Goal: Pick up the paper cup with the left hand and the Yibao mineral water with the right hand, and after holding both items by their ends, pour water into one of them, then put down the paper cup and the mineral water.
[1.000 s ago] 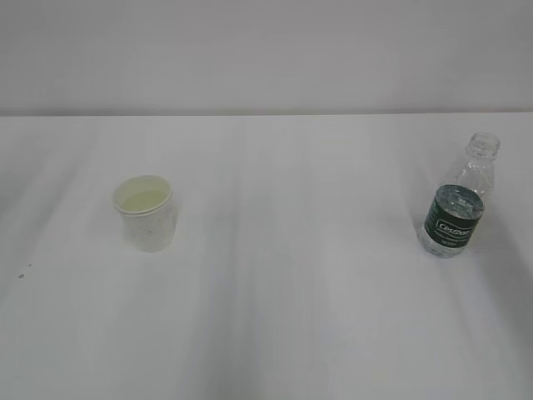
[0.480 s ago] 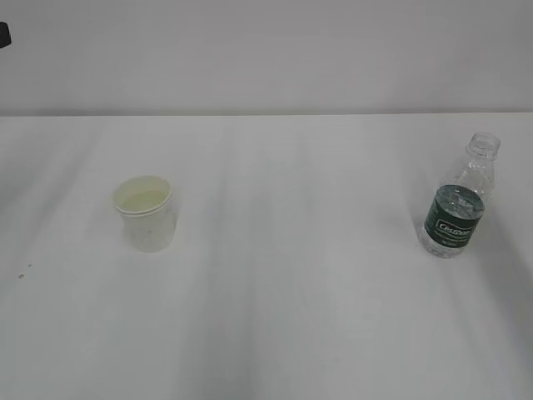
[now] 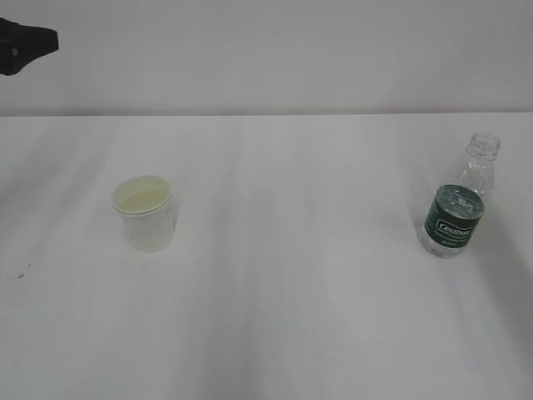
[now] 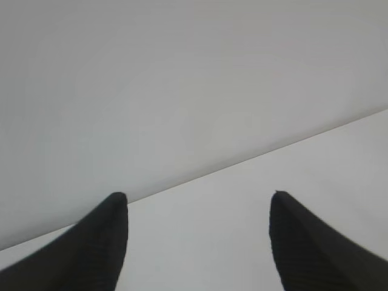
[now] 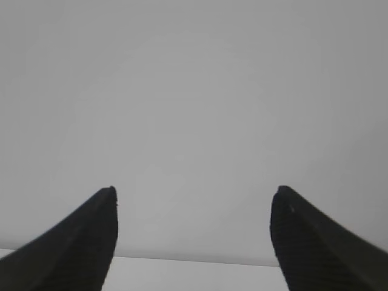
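Both tools stand spread and empty: the left tool [image 4: 197,242] high at the far left, the right tool [image 5: 194,236] unseen from outside. The paper cup [image 3: 146,213] stands left on the surface [image 3: 291,317], the Yibao mineral water [image 3: 456,208] right (capless); a careless approach could topple either.

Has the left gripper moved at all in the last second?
Yes. The left gripper has come into the exterior view at the top left edge, moving rightward along the wall, while the paper cup stays put below it.
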`<state>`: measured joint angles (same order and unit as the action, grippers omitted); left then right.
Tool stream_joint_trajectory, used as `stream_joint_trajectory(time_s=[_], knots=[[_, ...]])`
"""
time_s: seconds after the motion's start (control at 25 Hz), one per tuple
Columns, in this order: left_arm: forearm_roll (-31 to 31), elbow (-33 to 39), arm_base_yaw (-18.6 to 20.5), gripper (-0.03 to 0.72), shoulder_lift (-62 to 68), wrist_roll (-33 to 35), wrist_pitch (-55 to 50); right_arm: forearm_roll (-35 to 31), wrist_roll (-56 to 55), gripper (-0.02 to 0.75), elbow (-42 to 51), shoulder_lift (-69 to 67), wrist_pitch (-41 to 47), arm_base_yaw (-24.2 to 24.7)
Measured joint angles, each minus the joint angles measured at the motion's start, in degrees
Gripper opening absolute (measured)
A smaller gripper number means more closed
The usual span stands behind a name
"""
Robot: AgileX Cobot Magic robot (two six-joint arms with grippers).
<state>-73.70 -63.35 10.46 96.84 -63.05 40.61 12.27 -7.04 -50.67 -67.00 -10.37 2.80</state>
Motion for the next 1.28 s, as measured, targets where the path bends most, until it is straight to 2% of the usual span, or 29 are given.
stream_joint_trajectory(time_s=[0.12, 0.24, 0.48, 0.56, 0.72, 1.0, 1.28], knots=[[0.63, -1.65, -1.49, 0.520, 1.68, 0.00, -1.78, 1.05, 0.00, 0.592, 0.00, 0.00, 0.00, 0.00], [3.85, -3.07, -2.35, 0.523, 2.54, 1.81, -2.84, 1.82, 0.00, 0.592, 0.00, 0.00, 0.00, 0.00], [19.39, -4.97, -2.48, 0.532, 4.46, 16.79, -2.31, 1.94, 0.10, 0.592, 0.00, 0.00, 0.00, 0.00], [21.71, -5.06, -2.48, 0.532, 4.71, 20.44, -2.32, 1.94, 0.10, 0.592, 0.00, 0.00, 0.00, 0.00], [22.32, -5.06, -2.48, 0.532, 5.62, 26.33, -2.32, 2.07, 0.10, 0.592, 0.00, 0.00, 0.00, 0.00], [22.72, -6.77, -2.56, 0.533, 7.77, 28.15, -3.97, 2.09, 0.10, 0.592, 0.00, 0.00, 0.00, 0.00], [22.01, -11.82, -6.52, 0.534, 8.56, 28.05, -16.22, 2.29, 0.10, 0.592, 0.00, 0.00, 0.00, 0.00]])
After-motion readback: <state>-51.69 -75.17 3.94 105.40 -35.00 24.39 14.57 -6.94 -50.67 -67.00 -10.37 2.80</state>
